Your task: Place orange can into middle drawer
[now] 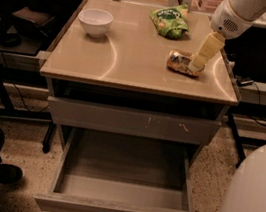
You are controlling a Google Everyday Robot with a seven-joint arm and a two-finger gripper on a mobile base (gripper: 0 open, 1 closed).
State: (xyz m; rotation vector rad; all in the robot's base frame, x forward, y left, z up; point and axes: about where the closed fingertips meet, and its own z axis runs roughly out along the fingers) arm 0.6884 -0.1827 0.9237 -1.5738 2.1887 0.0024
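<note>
One each: can (180,62), bowl (95,21), bag (170,21), hand (198,64) at can.

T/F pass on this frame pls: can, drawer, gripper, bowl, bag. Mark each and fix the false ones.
1. The can lies on the table. True.
2. The drawer is shut. False: it is pulled out, with nothing in it.
3. The gripper is down at the can. True: it sits at the can's end nearest the table edge.
4. The can is in the bowl. False: the bowl stands well apart, across the table from the can.
5. The bag is in the drawer. False: it lies on the table, behind the can.
</note>
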